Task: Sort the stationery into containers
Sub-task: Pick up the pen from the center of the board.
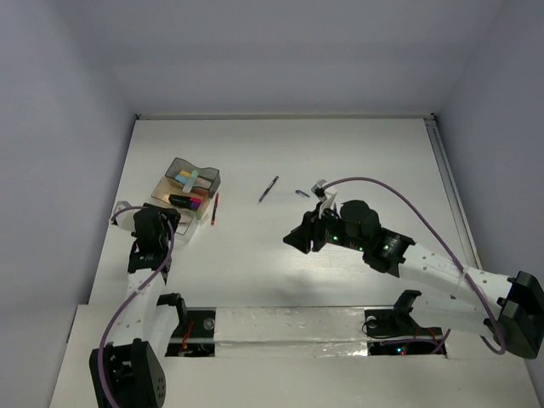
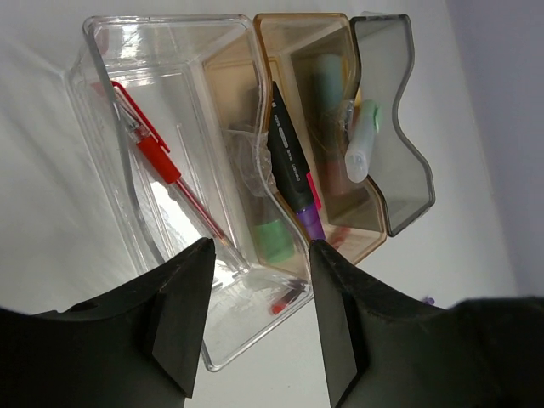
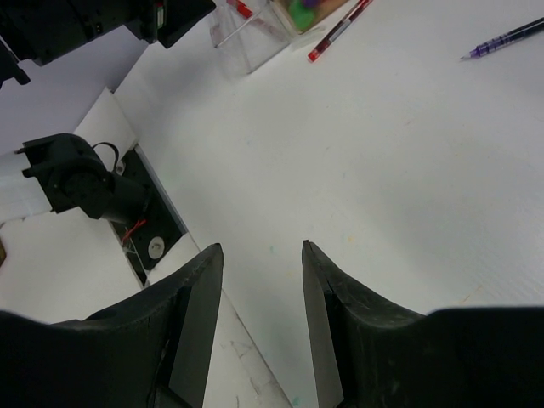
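Checking in from the remote station. The left end effector (image 2: 259,255) is hanging right over the near end of the containers (image 1: 185,191), jaws apart with nothing pinched between them. In its wrist cam I'm looking at a slant into the three joined boxes. The clear compartment (image 2: 93,76) has a boxed red pen (image 2: 157,157) lying slantwise in it. The tan compartment (image 2: 280,34) next to it holds a black marker (image 2: 289,161) with a purple tip, leaning along the wall it shares with the clear one, plus a stubby green highlighter (image 2: 274,238) down at the near end. A pale highlighter (image 2: 361,144) sits tilted where tan meets the grey compartment (image 2: 408,170); I honestly can't tell which side it's in.

The right end effector (image 3: 262,251) is open too, empty, out over bare white worktop (image 1: 340,280) near the middle, well apart from the boxes.

Loose stuff on the worktop: a loose red pen (image 1: 213,208) just beside the right side of the containers, not touching as far as I can see, and a dark blue pen (image 1: 269,189) further right, between the boxes and the right arm. There's a small dark bit (image 1: 302,194) past that, too tiny to identify.
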You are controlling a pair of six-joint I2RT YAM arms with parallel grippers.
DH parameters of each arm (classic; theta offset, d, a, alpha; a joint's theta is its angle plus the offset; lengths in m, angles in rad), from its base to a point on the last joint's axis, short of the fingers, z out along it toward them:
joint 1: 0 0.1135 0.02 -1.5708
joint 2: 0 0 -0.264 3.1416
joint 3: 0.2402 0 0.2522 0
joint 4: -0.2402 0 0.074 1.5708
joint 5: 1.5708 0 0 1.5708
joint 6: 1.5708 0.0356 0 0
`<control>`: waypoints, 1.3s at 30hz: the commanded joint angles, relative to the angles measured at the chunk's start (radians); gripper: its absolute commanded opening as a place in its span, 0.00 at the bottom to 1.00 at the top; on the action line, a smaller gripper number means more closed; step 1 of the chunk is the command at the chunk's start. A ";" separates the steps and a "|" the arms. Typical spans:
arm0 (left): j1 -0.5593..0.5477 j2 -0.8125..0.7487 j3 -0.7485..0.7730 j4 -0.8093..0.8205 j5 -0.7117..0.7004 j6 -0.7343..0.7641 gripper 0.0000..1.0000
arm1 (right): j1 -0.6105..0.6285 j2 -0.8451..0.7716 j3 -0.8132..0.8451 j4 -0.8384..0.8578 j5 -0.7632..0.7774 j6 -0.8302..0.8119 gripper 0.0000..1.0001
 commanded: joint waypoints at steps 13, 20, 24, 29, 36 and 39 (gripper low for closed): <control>-0.018 -0.203 0.167 0.088 0.335 0.159 0.32 | -0.102 0.091 0.110 -0.129 0.305 -0.066 0.00; -0.111 -0.214 0.288 -0.012 0.596 0.343 0.31 | -0.303 0.245 0.179 -0.258 0.452 -0.070 0.32; -0.250 -0.191 0.282 0.002 0.664 0.383 0.32 | -0.372 0.349 0.225 -0.328 0.480 -0.076 0.52; -0.326 -0.133 0.260 0.057 0.764 0.412 0.39 | -0.419 0.512 0.321 -0.376 0.480 -0.095 0.52; -0.430 -0.153 0.273 0.023 0.724 0.469 0.40 | -0.433 0.705 0.438 -0.443 0.511 -0.095 0.43; -0.442 -0.154 0.276 0.017 0.721 0.473 0.40 | -0.433 0.724 0.423 -0.450 0.518 -0.079 0.42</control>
